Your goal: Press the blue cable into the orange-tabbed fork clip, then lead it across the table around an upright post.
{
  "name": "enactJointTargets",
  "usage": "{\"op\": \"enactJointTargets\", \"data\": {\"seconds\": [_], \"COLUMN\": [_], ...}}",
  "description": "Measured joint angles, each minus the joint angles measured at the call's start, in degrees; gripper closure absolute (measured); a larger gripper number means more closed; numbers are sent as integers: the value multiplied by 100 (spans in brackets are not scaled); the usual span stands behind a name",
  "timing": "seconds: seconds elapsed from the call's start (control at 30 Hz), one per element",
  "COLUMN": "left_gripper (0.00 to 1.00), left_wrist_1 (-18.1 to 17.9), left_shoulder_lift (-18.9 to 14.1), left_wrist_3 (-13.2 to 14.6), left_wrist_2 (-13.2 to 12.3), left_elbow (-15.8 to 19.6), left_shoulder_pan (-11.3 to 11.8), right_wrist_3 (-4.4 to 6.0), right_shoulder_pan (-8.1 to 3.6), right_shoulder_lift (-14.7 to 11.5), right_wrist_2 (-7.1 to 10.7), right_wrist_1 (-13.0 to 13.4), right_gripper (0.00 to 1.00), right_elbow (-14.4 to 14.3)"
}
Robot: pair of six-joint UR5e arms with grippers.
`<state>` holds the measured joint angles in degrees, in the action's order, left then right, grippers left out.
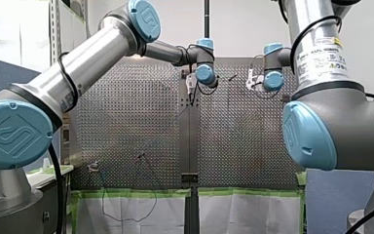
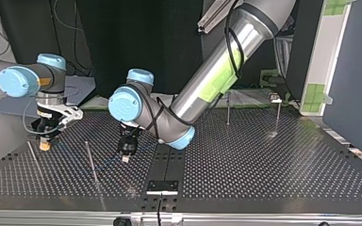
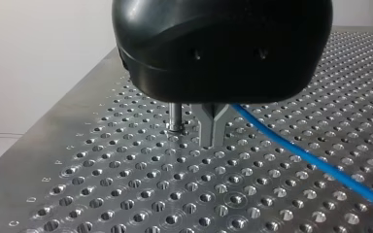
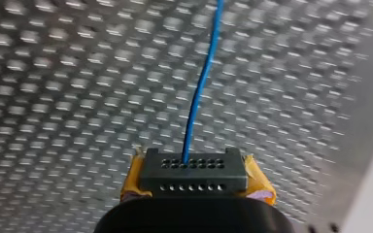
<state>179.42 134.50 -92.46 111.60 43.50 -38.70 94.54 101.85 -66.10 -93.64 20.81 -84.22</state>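
Blue cable (image 3: 311, 160), left hand (image 3: 212, 133) pinching it mid-table, right hand (image 4: 196, 182) clamping it near edge (image 4: 364, 160)

Perforated metal table (image 2: 264, 165), split down its middle by a dark strip (image 2: 167, 162): a thin post (image 2: 91, 162) stands upright at the top view's left, two more posts (image 2: 227, 109) toward its far right, as a blue cable (image 3: 311, 160) stretches across the holes.

My right gripper (image 4: 193, 167), a yellow pad (image 4: 258, 183) showing at each side, is pinched on the blue cable (image 4: 203, 82), which runs straight ahead over the perforated table (image 4: 77, 97).
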Motion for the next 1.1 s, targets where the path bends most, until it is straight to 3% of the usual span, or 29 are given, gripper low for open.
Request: {"op": "enactJointTargets", "data": {"seconds": [0.27,0.47,0.5,0.53,0.6,0.63,0.7,0.73,0.77,0.8,0.83,0.87,1.1], "left_gripper": [100,98,86,86,51,51,28,28,15,8,8,2,2], "left_wrist_1": [-11,-12,-12,-11,-11,-10,-2,4,18,30,42,59,176], "left_shoulder_lift": [2,1,1,1,2,2,1,1,1,1,1,1,0], "left_wrist_3": [-8,-8,-8,-9,-8,-8,-8,-8,-8,-10,-12,-14,-118], "left_wrist_2": [38,140,153,164,179,185,208,227,265,300,334,372,495], "left_elbow": [30,34,34,35,36,36,35,35,35,35,35,35,37], "left_shoulder_pan": [0,0,0,0,0,0,0,0,0,0,0,0,-12], "right_wrist_3": [-87,-91,-94,-96,-101,-103,-108,-112,-116,-120,-120,-119,-134], "right_shoulder_pan": [113,170,180,187,201,206,214,217,220,222,223,224,227], "right_shoulder_lift": [289,394,418,438,489,510,558,577,594,611,620,629,778], "right_wrist_2": [-5,-2,-3,-5,-13,-16,-23,-26,-30,-34,-36,-38,-55], "right_wrist_1": [55,276,305,318,339,344,350,352,356,362,370,386,648], "right_gripper": [100,100,100,100,100,100,100,100,100,100,100,100,100], "right_elbow": [-158,-299,-313,-321,-336,-341,-350,-355,-362,-374,-386,-403,-488]}}
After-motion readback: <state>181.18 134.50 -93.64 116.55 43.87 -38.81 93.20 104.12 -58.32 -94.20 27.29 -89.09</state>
